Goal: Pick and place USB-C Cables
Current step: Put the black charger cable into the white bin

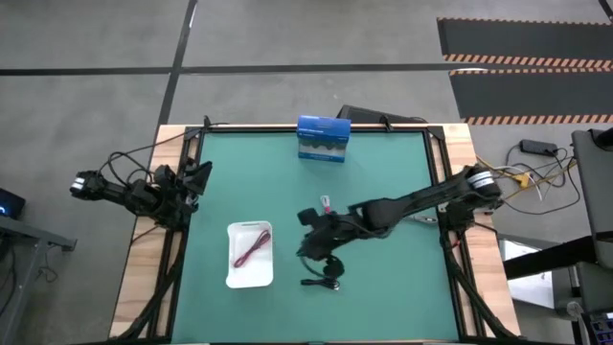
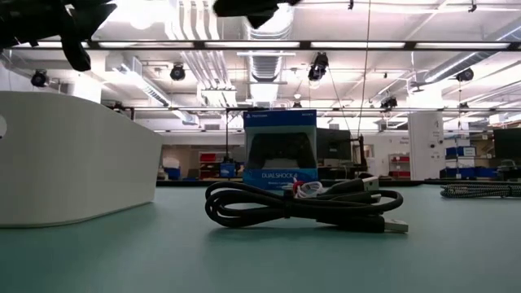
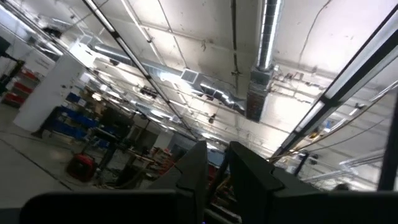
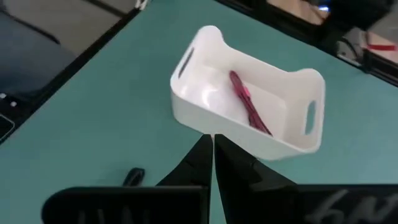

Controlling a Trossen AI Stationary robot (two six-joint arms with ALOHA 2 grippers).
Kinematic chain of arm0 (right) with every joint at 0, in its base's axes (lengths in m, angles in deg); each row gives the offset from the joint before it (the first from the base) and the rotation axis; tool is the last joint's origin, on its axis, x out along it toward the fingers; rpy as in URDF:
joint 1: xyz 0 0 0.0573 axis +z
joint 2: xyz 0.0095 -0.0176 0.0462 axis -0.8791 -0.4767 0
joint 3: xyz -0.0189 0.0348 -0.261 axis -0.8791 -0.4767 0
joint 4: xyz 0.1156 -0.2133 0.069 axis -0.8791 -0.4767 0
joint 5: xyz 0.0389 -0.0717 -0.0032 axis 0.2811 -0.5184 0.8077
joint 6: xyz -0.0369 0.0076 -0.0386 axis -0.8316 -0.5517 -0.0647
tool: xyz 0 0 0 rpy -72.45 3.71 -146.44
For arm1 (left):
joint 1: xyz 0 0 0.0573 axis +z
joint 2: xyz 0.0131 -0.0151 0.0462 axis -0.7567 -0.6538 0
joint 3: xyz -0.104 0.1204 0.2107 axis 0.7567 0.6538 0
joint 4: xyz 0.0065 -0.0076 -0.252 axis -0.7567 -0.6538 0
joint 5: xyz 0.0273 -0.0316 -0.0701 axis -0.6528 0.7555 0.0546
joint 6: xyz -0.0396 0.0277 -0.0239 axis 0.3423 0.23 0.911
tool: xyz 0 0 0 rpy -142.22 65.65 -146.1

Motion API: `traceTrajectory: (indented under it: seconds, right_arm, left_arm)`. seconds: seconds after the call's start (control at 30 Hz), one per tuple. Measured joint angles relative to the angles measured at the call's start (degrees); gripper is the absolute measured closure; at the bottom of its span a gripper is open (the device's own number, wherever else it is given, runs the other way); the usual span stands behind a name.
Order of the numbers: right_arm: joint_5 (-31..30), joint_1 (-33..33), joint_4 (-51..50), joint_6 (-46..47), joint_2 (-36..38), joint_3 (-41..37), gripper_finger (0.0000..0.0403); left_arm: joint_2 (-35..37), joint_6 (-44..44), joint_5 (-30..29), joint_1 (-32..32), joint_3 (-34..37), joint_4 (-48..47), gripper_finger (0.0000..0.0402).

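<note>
From above, on the green worktop (image 1: 383, 297), a white tray (image 1: 249, 278) sits left of centre with the pink-red cable (image 1: 253, 248) lying inside it, its long axis running slantwise from the tray's near-left toward its far-right. The black cable (image 1: 324, 282) lies on the worktop to the right of the tray, just nearer than the right claw (image 1: 321, 251), which hangs over the middle of the worktop. A blue box (image 1: 323, 139) stands at the far edge. The left claw (image 1: 196, 177) waits at the worktop's far-left corner.

At worktop height, the black cable (image 2: 301, 207) is a flat coil stretched left to right, a plug end pointing right. Well behind it, a small white cable (image 2: 309, 190) bundle shows, which the overhead view partly hides under the arm. The tray wall (image 2: 73, 163) fills the left; the blue box (image 2: 280, 150) stands behind.

Past the left wrist, the left claw's fingers (image 3: 193, 180) point up at the ceiling with a narrow gap between them, holding nothing.

Past the right wrist, the right claw (image 4: 213, 146) is closed, its tips pressed together and empty, aimed at the tray (image 4: 186, 109). Here the pink-red cable (image 4: 249, 107) shows as a straight bundle lying slantwise across the tray, and an end of the black cable (image 4: 132, 177) peeks in beside the claw.
</note>
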Motion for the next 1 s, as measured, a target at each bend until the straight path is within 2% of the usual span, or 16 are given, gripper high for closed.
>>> traceTrajectory:
  seconds: [0.13,0.37,0.53,0.83,1.0]
  right_arm:
    - [-4.12,1.81,6.27,1.68,5.45,-9.69,0.0394]
    - [-4.05,2.52,21.42,4.06,14.09,-25.63,0.0394]
    - [-4.09,2.48,32.46,4.64,18.85,-35.92,0.0394]
    - [-4.10,2.48,44.42,3.63,25.63,-46.57,0.0394]
    - [-4.10,2.48,47.33,2.17,29.38,-50.60,0.0394]
  left_arm:
    - [-0.85,2.96,3.76,-0.02,-0.11,-0.03,0.0349]
    - [-5.29,6.90,4.88,-0.04,-0.26,0.33,0.0349]
    - [-10.33,11.51,4.83,-0.04,-0.28,4.42,0.0349]
    - [-20.23,12.11,4.77,-0.06,-7.96,5.85,0.0349]
    - [-28.89,12.14,5.80,-0.05,-13.89,5.50,0.0349]
